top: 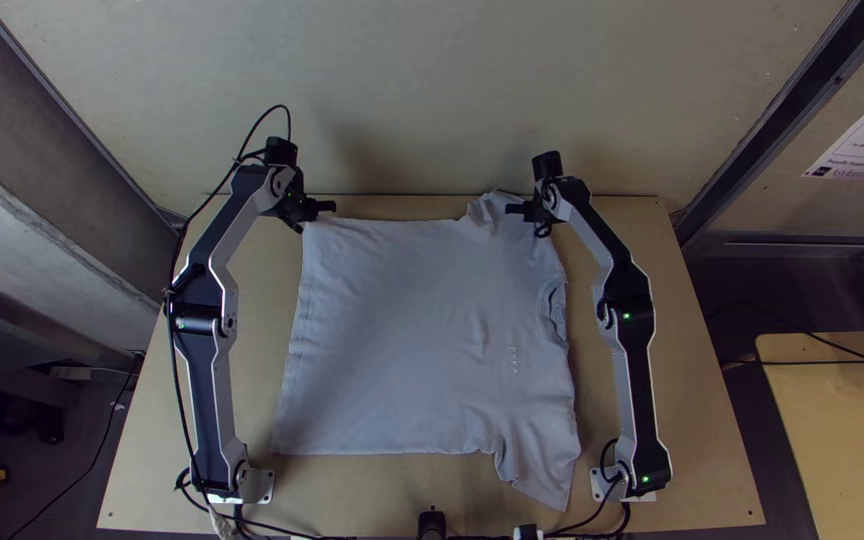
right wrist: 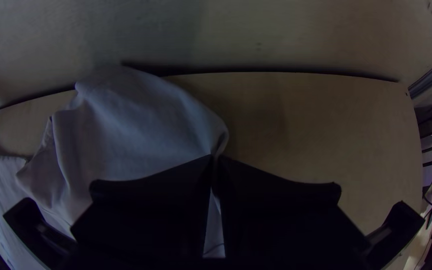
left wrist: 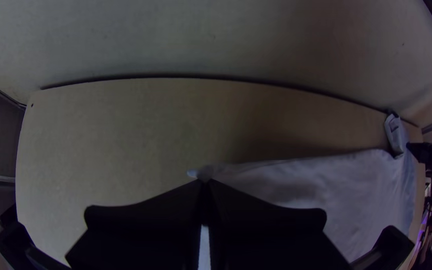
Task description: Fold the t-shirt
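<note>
The t-shirt (top: pixel 402 330) lies spread. Left end effector (top: pixel 306 214) and right end effector (top: pixel 532 213), closed, pinch it near the worktop's (top: pixel 147 470) far edge.

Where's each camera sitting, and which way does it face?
Top view: high over the near edge of the table, looking steeply down on the t-shirt; shows the left arm and right arm.
Left wrist view: on the left wrist, looking past the left tool toward the table's far edge.
Right wrist view: on the right wrist, looking past the right tool toward that edge.
Shared: both wrist views include the t-shirt and far edge.
</note>
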Controlling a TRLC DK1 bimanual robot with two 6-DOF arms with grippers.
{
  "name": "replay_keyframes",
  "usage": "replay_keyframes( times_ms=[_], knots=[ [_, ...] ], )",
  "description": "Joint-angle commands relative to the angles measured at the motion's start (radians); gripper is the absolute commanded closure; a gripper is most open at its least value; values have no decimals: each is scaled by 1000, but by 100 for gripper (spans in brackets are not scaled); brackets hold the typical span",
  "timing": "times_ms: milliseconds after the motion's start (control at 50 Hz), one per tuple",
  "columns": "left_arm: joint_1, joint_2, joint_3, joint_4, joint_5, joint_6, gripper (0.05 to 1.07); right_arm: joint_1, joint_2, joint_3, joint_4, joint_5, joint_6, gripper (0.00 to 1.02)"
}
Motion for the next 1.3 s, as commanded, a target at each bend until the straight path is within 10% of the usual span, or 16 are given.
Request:
replay_keyframes(
  times_ms=[0, 1280],
  knots=[
    [18, -45, 18, 38, 2, -28, 105, -35, -62, 2, -2, 20, -5, 100],
    [9, -325, -328, 17, 54, -20, 105, -49, -522, -442, -257, -2, -45, 100]
  ],
)
